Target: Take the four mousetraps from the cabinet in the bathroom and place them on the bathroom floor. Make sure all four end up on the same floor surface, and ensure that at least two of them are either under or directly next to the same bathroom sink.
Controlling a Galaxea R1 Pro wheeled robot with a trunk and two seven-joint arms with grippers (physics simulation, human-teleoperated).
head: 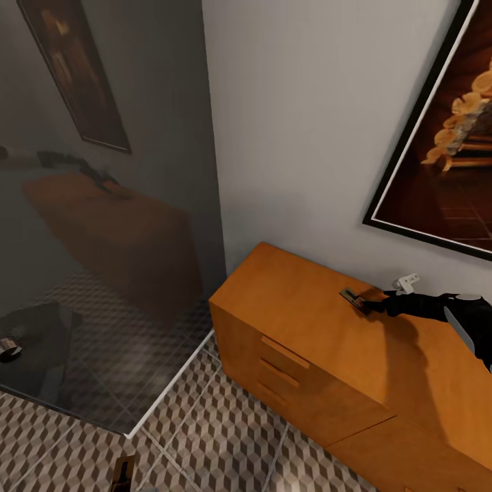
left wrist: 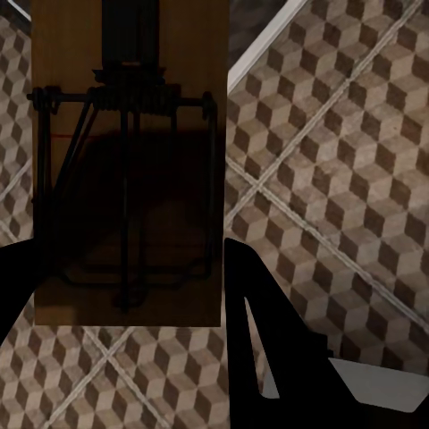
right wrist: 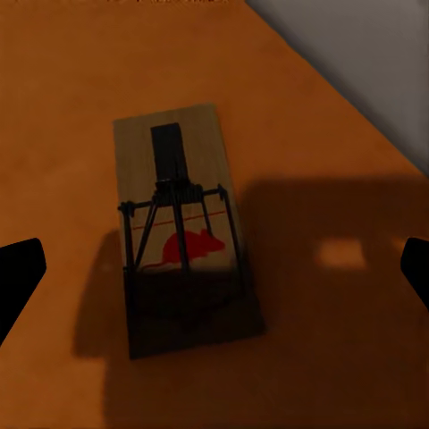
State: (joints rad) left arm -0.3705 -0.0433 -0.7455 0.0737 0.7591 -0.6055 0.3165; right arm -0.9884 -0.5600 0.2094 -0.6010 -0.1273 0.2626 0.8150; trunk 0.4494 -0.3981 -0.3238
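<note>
Head view: right pincer [head: 365,305] open over mousetrap [head: 353,296] near cabinet [head: 307,321] back edge | left pincer [left wrist: 125,295] grips another mousetrap [left wrist: 125,170] above bathroom floor [left wrist: 340,161]

mousetrap [head: 353,297] on cabinet [head: 301,321] | floor [head: 225,437] before cabinet

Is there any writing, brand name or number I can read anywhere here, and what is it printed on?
No readable words or numbers anywhere.
Mousetrap on the cabinet: a red mouse picture and a thin red line, no lettering.
Mousetrap held over the tiled floor: a faint red line, nothing legible.
Framed pictures on the wall: images without a readable caption.
</note>
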